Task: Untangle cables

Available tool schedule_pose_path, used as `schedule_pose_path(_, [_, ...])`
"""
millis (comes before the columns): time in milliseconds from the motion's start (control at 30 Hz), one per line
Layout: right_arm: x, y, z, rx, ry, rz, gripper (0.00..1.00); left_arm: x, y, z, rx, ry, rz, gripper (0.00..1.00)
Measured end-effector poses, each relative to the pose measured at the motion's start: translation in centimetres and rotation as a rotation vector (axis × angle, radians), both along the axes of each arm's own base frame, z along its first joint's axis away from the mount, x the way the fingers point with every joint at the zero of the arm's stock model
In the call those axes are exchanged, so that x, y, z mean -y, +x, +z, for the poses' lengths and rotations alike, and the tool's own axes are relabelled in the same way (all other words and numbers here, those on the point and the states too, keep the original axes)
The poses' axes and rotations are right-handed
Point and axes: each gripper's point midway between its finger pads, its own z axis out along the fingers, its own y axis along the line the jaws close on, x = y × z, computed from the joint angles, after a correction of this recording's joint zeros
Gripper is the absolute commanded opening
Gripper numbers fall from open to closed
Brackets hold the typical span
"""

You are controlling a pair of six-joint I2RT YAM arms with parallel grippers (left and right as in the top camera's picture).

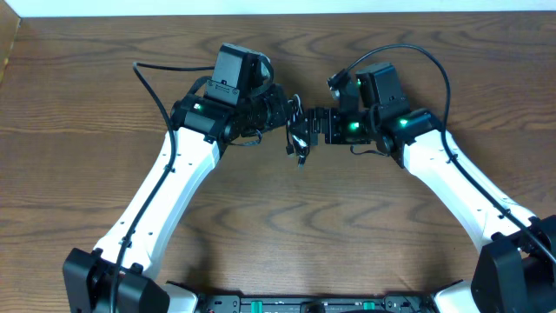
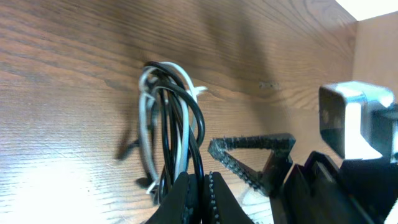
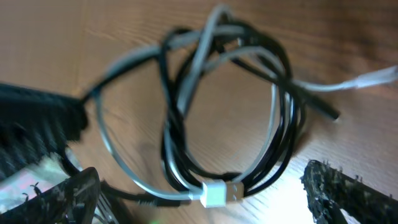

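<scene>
Now we see the wooden table (image 1: 287, 235), where the left arm (image 1: 174, 183) and right arm (image 1: 452, 178) meet near its middle. Our left jaws are pinched on the cables (image 2: 166, 118), a tangled black-and-white bundle between the arms; our right jaws stand wide, just beside it.

1. The cables (image 3: 224, 106) hang as a knot of black and white loops across the gap between the spread jaws of the right gripper (image 1: 319, 125), so nothing else can pass there.
2. Straight ahead of the right gripper, the left gripper (image 2: 199, 196) is clamped on the cables and blocks the way. The two stand near each other, with little room between.
3. Ahead of the left gripper and to its left, past the loops, the table (image 2: 68, 74) lies open.
4. Behind each wrist a black arm wire (image 1: 149, 83) arcs over the table; outside these arcs the table offers wide passage.
</scene>
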Motion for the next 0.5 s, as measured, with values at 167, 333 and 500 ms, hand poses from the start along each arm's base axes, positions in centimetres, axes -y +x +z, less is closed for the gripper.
schedule_pose_path(167, [0.6,1.5,1.0,-0.022,0.062,-0.075,0.88,0.7,0.0,0.7,0.003,-0.052,-0.025,0.07])
schedule_pose_path(333, [1.6,2.8,1.5,-0.030,0.094,-0.145,0.79,2.0,-0.7,1.6,-0.011,-0.136,-0.083,0.07])
schedule_pose_path(500, [1.8,3.1,1.4,-0.042,0.088,-0.178,0.57,2.8,-1.3,2.1,-0.030,-0.187,-0.119,0.07])
